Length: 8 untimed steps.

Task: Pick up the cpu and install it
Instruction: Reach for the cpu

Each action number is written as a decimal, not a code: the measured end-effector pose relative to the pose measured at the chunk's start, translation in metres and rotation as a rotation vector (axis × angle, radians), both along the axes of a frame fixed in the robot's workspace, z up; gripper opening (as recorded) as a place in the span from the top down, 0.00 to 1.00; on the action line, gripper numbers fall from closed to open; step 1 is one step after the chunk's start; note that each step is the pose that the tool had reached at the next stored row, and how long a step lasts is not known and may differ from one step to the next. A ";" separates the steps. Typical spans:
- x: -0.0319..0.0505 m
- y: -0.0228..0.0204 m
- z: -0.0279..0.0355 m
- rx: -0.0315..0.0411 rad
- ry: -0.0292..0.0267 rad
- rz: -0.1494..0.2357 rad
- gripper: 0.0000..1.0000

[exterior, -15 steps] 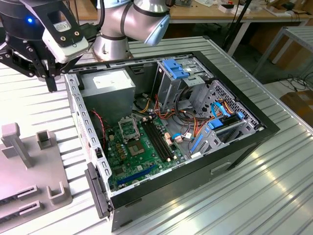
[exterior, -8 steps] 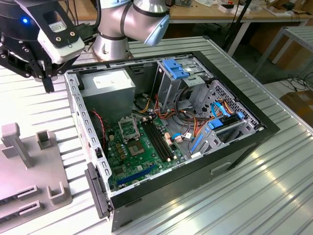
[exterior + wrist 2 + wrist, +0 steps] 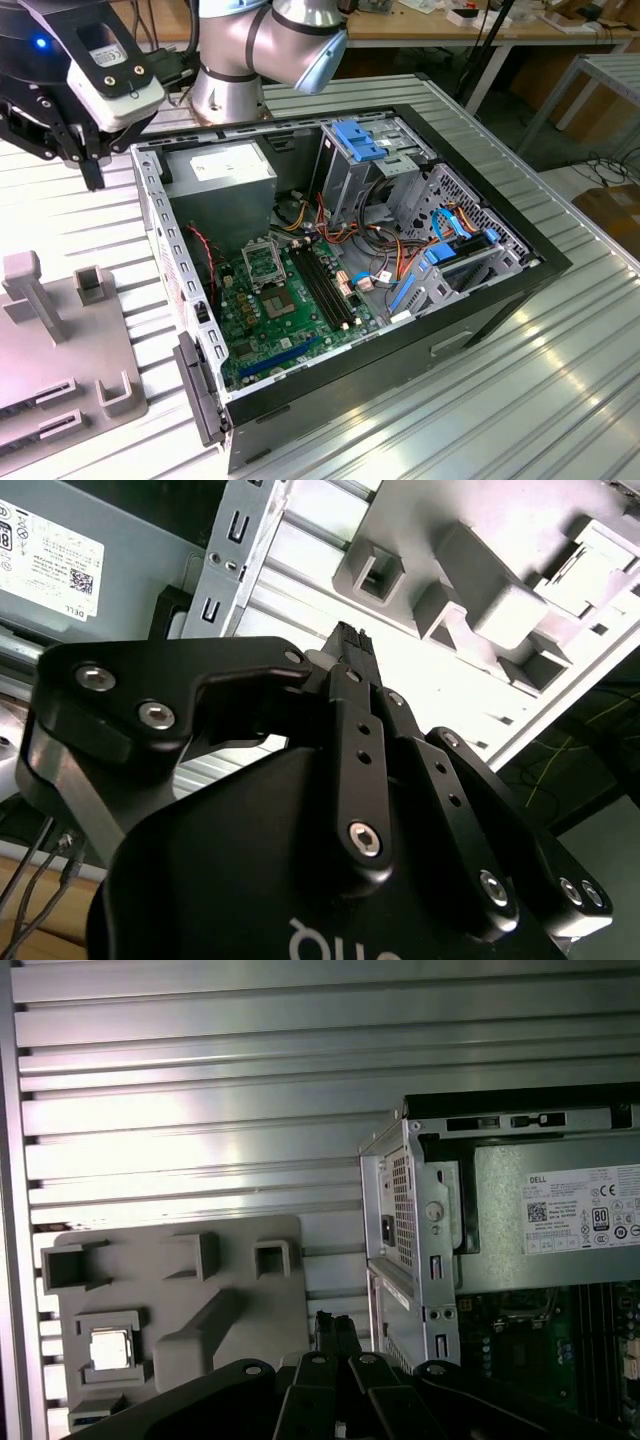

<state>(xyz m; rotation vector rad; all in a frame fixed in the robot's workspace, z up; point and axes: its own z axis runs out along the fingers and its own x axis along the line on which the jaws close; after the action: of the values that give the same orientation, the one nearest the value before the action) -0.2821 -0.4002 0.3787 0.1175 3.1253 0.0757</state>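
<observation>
In the exterior view, my gripper hangs over the ribbed table, just outside a corner of the open computer case and to one side of the grey fixture. Inside the case, the socket with its silver frame sits on the green motherboard, well apart from me.

In the second wrist view, my fingertips are pressed together with nothing between them. The fixture's raised blocks lie beyond them, and the case's metal wall is off to one side.

In the first wrist view, the cpu lies flat, silver face up, in a square pocket of the fixture. It is on the side away from the case, well apart from my closed, empty hand.

I judge it light, thin and stiff, with a metal face smooth enough to slip and an underside that is probably delicate. I would take it by two opposite edges with a gentle squeeze and keep it level, since the pocket's walls seem to leave little room.
</observation>
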 end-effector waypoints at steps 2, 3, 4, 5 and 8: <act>-0.0013 0.0000 0.0000 0.0000 0.0000 0.000 0.89; -0.0021 0.0000 -0.0001 0.0000 0.0000 0.000 0.89; -0.0027 0.0000 -0.0001 0.0000 0.0000 0.000 0.89; -0.0035 0.0000 -0.0001 0.0000 0.0000 0.000 0.89; -0.0054 0.0000 -0.0002 0.0000 0.0000 0.000 0.89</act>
<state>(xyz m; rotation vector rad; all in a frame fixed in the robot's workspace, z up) -0.2875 -0.4002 0.3784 0.1175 3.1253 0.0756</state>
